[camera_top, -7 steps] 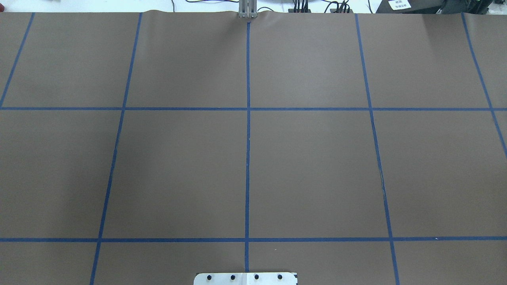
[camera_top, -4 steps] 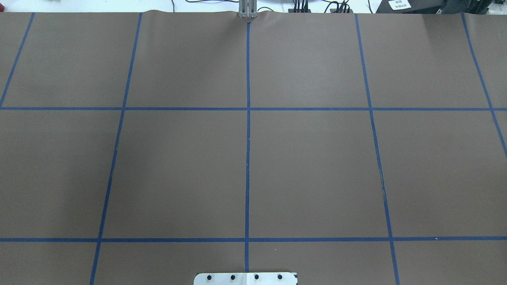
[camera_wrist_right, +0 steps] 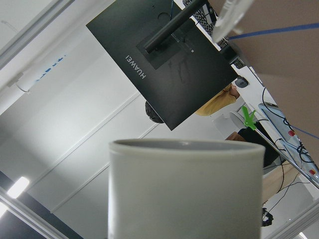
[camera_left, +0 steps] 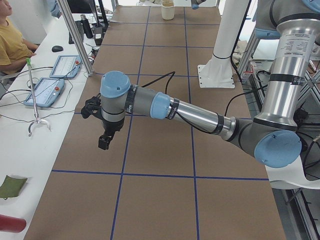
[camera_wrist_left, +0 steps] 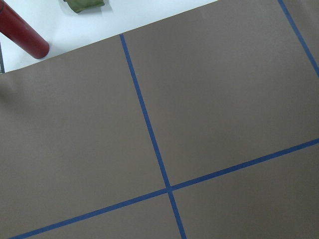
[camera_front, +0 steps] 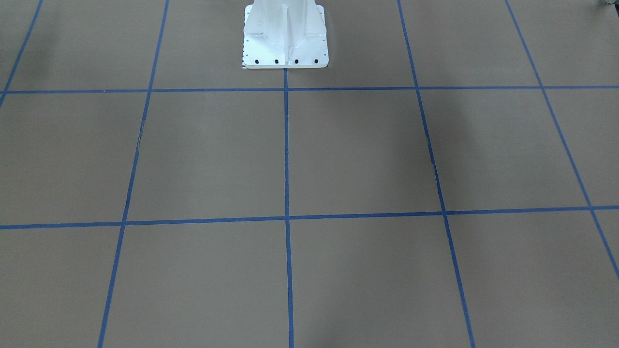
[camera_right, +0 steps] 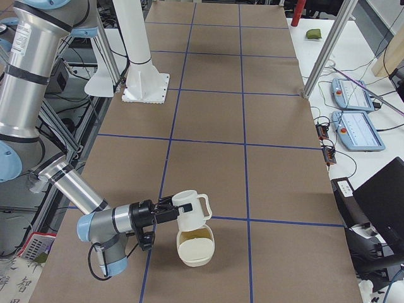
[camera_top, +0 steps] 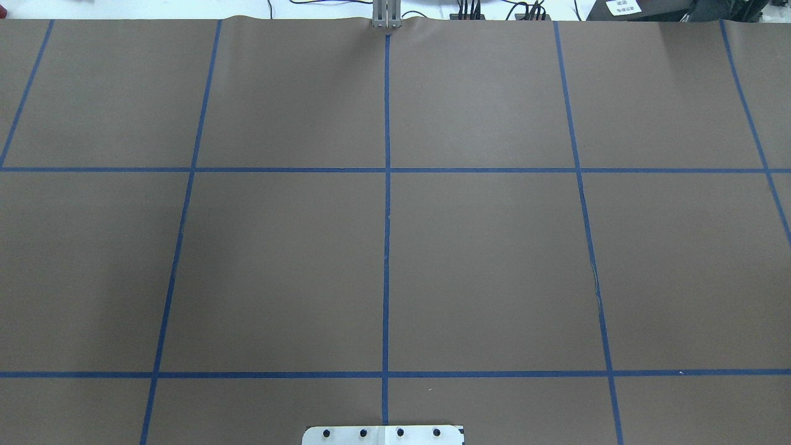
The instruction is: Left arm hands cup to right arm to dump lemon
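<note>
Neither arm nor the cup shows in the overhead and front-facing views. In the exterior right view the near right arm's gripper (camera_right: 169, 211) is against the off-white cup (camera_right: 191, 213), which hangs tilted just above a cream bowl (camera_right: 197, 251). No lemon shows in that bowl. The right wrist view shows the cup's wall and rim (camera_wrist_right: 185, 189). In the exterior left view the left gripper (camera_left: 103, 144) hangs over the table's left end with nothing seen in it. I cannot tell whether the left gripper is open or shut; the right one is closed on the cup.
The brown table (camera_top: 482, 259) carries blue tape lines and the white pedestal (camera_front: 285, 36). A red cylinder (camera_wrist_left: 22, 35) and a green cloth (camera_wrist_left: 84, 5) lie beyond the table's left end. A seated person (camera_left: 12, 42) and teach pendants (camera_left: 45, 90) are alongside.
</note>
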